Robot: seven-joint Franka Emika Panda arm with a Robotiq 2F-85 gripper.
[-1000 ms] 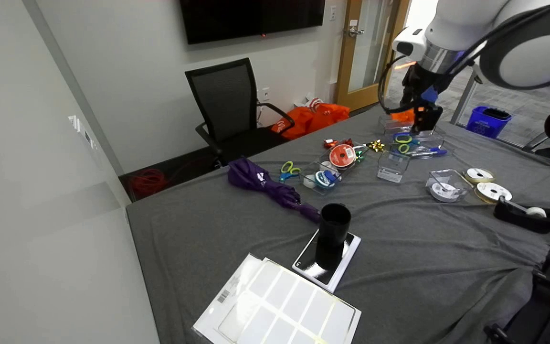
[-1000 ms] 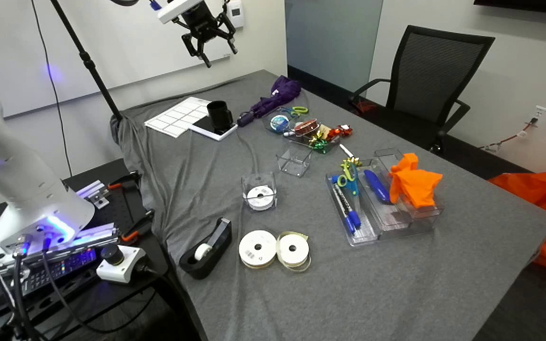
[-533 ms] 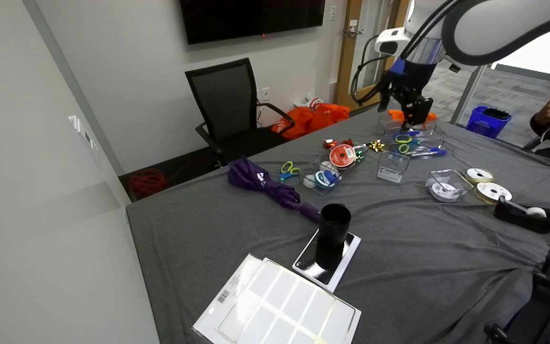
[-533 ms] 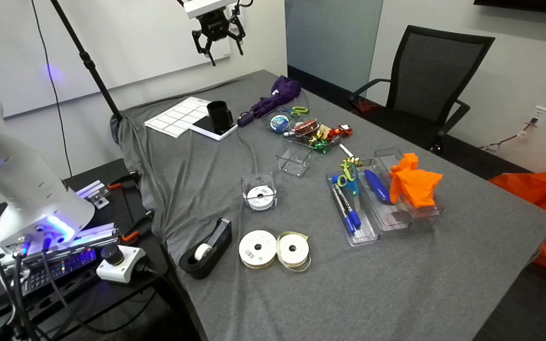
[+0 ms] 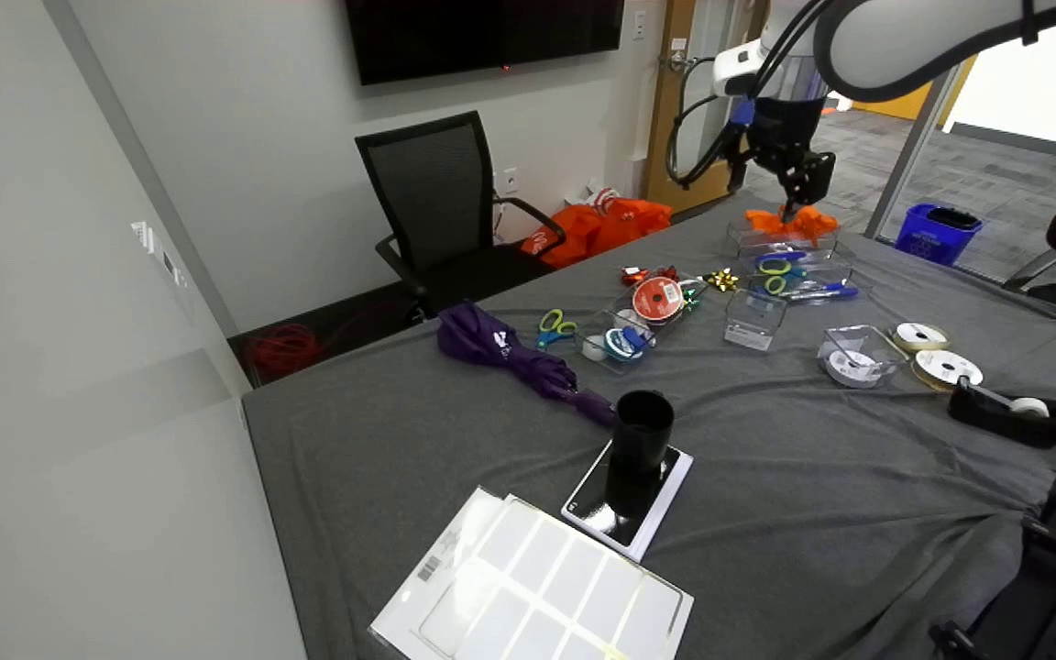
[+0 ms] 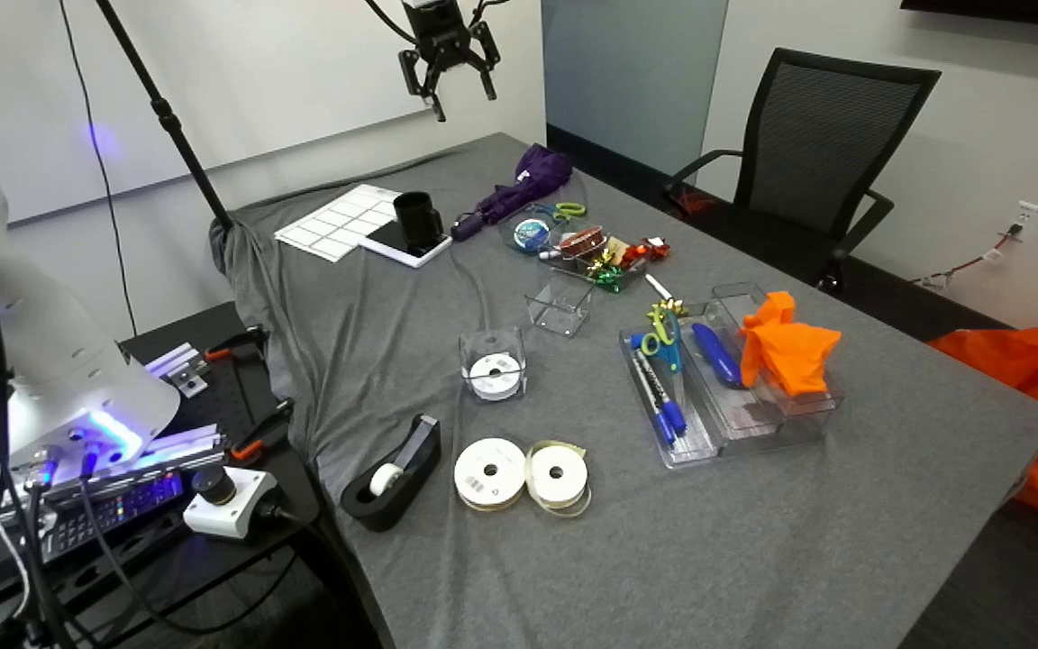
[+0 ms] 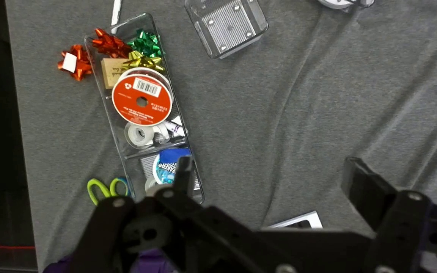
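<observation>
My claw [image 7: 268, 167] hangs empty, fingers apart; the clear tray [image 7: 147, 163] lies lower, on grey cloth [image 7: 241, 121]; since a finger partly hides it in the wrist view, I could clip its rim descending.

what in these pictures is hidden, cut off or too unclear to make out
Umbrella, wrist view: mostly behind the hand, cut off by the bottom edge.
Scissors, wrist view: blades hidden by the hand.
White roll, wrist view: cut off by the top edge.
Mug, in an exterior view: inside too dark.
White spools, both exterior views: print too small.
</observation>
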